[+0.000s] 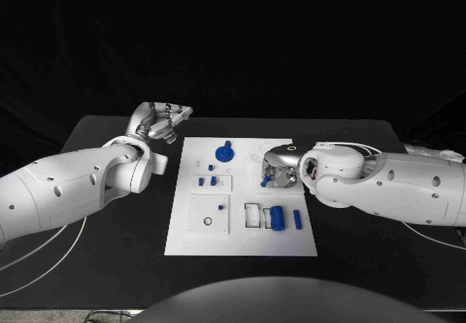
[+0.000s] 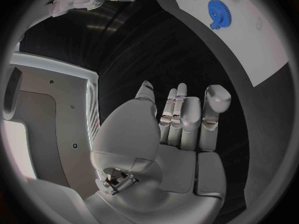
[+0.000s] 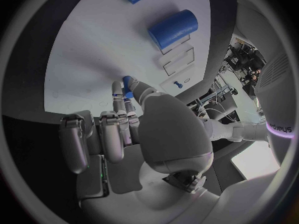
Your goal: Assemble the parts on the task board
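Observation:
The white task board (image 1: pixel 243 235) lies mid-table. Over its right edge my right hand (image 1: pixel 279 169) pinches a small blue peg (image 1: pixel 265 180) between thumb and a finger; the right wrist view shows the peg (image 3: pixel 127 88) at the fingertips, just above the board (image 3: pixel 93 55). A blue gear (image 1: pixel 223 153) sits at the board's far end. Nearer lie a blue cylinder (image 1: pixel 278 218) and a thin blue rod (image 1: pixel 297 219). My left hand (image 1: pixel 160 122) hovers off the board's far left corner with fingers partly curled and nothing in them (image 2: pixel 181 119).
Small blue pegs (image 1: pixel 207 181) stand in the board's left middle, and another (image 1: pixel 221 207) sits on a raised square plate with a black ring (image 1: pixel 207 221). Bare black table (image 1: pixel 116 235) surrounds the board.

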{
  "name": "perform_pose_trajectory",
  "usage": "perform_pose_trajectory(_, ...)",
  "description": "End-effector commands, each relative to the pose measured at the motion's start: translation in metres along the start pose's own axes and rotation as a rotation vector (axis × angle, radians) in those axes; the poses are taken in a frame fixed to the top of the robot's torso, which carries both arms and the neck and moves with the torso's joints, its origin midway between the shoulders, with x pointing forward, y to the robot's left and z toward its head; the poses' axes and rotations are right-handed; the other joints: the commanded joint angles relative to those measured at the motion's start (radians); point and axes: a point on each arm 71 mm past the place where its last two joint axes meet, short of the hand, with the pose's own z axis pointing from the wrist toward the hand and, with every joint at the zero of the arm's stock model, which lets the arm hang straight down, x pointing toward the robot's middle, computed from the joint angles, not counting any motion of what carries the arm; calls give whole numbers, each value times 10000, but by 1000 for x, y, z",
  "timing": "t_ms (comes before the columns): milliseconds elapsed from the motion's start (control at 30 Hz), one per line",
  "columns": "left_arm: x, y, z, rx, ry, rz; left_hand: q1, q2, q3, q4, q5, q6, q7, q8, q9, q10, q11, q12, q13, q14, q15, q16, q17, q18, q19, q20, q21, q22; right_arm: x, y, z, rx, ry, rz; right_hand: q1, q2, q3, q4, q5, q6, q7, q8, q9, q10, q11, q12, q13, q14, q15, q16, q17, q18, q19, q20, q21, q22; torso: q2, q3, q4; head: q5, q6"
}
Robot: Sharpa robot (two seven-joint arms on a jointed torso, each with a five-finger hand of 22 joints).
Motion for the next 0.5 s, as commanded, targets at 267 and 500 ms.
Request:
perform_pose_trajectory(267,1,-2,0,140,101,-10,14,110,-44,5,36,-54,-8,1,-3,-58,30,-8,17,-53,-10,-67,-15,-76,-56,-14,-68,375,2,1,1,4,87,111,-153,-359,-68,98,-119,-863,-56,-186,-268,-367,137,-47,-3,1041,187,41,2632,-68,1029,237,45,2632,7,-8,0,-5,0)
perform_pose_trajectory(500,1,-2,0,137,98,-8,14,110,-44,5,36,-54,-8,1,-3,-58,30,-8,17,-53,-10,-67,-15,-76,-56,-14,-68,375,0,4,1,-144,-65,151,-236,-402,-127,136,-172,-762,115,-111,-228,-402,134,-23,7,1041,201,41,2632,-68,1029,280,45,2632,6,-3,6,-18,0)
